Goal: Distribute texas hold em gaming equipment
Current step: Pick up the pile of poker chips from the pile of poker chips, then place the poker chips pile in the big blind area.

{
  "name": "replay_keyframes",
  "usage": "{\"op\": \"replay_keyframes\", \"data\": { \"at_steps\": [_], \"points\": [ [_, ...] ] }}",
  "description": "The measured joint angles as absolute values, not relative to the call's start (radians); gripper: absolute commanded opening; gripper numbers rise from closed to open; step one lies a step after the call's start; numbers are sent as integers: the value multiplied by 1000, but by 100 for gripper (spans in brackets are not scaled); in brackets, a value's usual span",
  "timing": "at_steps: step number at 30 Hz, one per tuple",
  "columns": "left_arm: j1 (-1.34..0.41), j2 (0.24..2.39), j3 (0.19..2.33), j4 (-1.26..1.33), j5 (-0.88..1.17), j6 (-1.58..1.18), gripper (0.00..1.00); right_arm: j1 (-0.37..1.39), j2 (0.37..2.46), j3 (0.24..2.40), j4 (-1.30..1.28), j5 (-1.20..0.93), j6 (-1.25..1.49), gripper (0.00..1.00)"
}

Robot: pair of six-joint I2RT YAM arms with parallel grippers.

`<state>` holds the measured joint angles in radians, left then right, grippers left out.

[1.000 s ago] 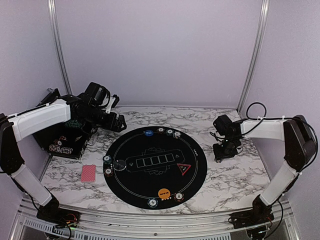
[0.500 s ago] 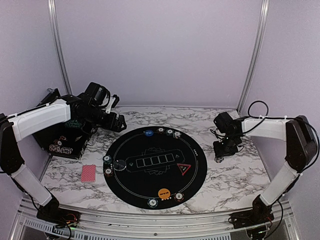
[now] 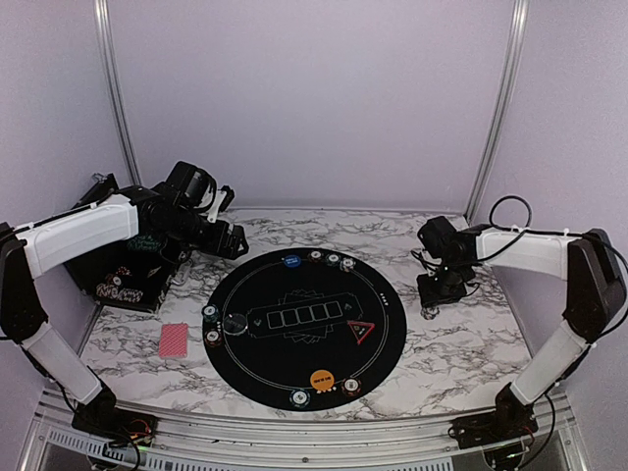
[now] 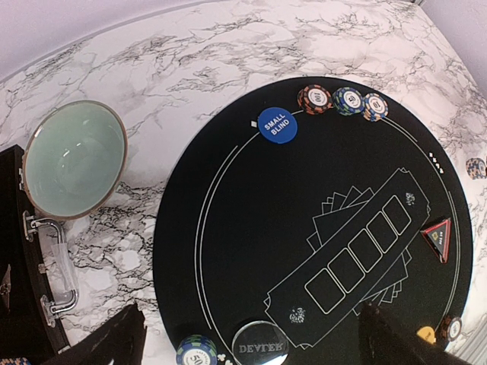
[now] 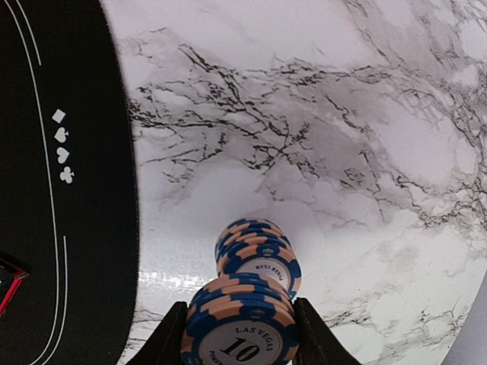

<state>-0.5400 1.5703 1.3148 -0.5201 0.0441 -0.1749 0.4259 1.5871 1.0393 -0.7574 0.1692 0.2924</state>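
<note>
While left pincer (image 4: 249, 312) gapes, right pincer (image 5: 237, 331) clamps a stack of striped chips (image 5: 237, 308).

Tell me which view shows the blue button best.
Left wrist: the blue button lies large near the mat's rim, SMALL BLIND lettering readable. Top external shows only a small blue dot; right wrist misses it.

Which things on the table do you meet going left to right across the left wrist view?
Teal bowl, green-edged chip, blue small-blind button, orange-striped chip, teal chip, blue-and-orange chip, red triangle marker, cropped chip.
</note>
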Motion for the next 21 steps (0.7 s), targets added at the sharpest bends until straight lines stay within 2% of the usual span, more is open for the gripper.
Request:
{"op": "replay_keyframes", "data": {
  "at_steps": [21],
  "points": [
    [-540, 1571, 1315, -520, 52, -175, 99, 669, 1507, 1053, -823, 186, 448, 26]
  ]
}}
